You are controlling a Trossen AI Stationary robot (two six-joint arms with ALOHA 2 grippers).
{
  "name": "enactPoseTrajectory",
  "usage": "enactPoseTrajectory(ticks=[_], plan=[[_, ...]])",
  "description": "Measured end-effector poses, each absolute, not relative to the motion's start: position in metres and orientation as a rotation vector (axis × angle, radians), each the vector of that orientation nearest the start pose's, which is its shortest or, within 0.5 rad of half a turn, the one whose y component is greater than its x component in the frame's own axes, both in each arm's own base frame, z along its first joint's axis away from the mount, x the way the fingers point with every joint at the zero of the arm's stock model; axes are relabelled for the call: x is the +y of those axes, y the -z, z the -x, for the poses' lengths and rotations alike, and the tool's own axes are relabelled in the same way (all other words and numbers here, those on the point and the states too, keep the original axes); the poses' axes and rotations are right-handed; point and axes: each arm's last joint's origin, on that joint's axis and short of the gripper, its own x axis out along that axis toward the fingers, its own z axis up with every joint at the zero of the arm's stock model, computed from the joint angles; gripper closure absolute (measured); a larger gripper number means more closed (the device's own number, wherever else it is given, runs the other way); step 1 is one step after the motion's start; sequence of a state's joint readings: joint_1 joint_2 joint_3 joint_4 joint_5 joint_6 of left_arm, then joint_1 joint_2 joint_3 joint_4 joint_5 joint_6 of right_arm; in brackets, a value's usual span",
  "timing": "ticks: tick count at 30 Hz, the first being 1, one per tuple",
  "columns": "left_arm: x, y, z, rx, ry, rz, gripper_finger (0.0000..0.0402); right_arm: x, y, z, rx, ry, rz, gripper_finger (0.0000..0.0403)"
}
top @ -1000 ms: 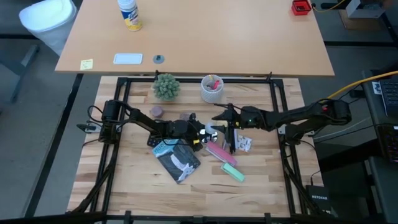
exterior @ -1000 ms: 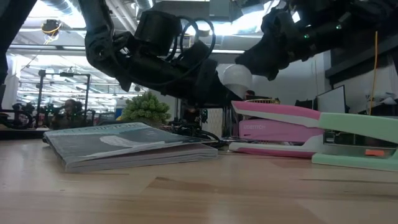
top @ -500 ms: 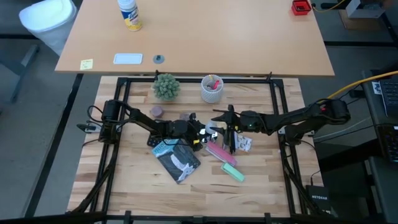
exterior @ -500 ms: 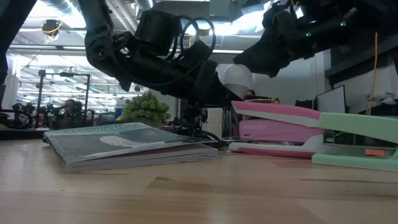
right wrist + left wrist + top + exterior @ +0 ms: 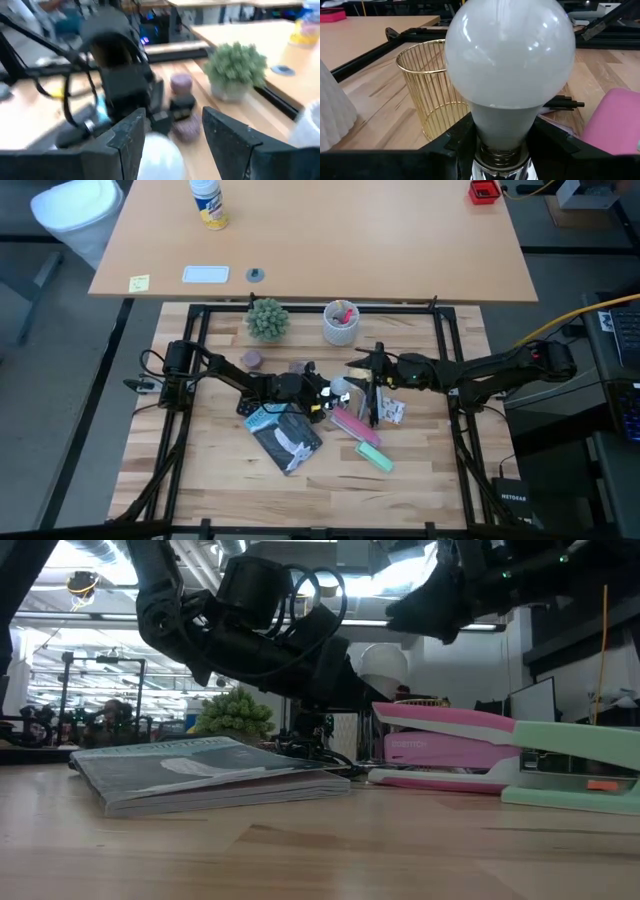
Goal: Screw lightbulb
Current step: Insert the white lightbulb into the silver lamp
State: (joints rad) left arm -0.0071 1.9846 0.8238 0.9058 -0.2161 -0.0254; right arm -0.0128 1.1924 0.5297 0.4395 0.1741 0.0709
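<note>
Mid-table, the left gripper holds the chrome socket that the lightbulb's thread sits in, fingers closed just below the grey neck with the white globe pointing up. The right gripper, which half a second ago sat close over the globe, has pulled back toward its own side and risen a little; in the low view the bulb now stands clear of the dark fingers that had overlapped it. Those fingers are spread wide and carry nothing, the white globe showing low between them in the right wrist view but apparently no longer touched.

The left arm has not shifted over the last second. The retreat reads as a release between turns, or as the end of the right gripper's work on the globe; which of the 2 it is cannot be told from here, and a chrome socket is clearly visible at the bulb's base. A gold wire basket stands just beyond the bulb, a pink stapler and a book lie near on the wooden table
</note>
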Motion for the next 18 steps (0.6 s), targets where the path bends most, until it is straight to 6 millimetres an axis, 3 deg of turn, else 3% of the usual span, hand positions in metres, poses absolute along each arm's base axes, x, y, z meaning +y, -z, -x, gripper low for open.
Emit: enactPoseTrajectory(ticks=[7,18], plan=[[0.004,-0.120,-0.372,0.253,-0.212,-0.003,0.0256,-0.007,-0.207,-0.248,0.338,0.235,-0.066,0.0203],[0.004,-0.119,-0.371,0.257,-0.214,0.005,0.0256,-0.006,-0.199,-0.260,0.304,0.234,-0.073,0.0203]])
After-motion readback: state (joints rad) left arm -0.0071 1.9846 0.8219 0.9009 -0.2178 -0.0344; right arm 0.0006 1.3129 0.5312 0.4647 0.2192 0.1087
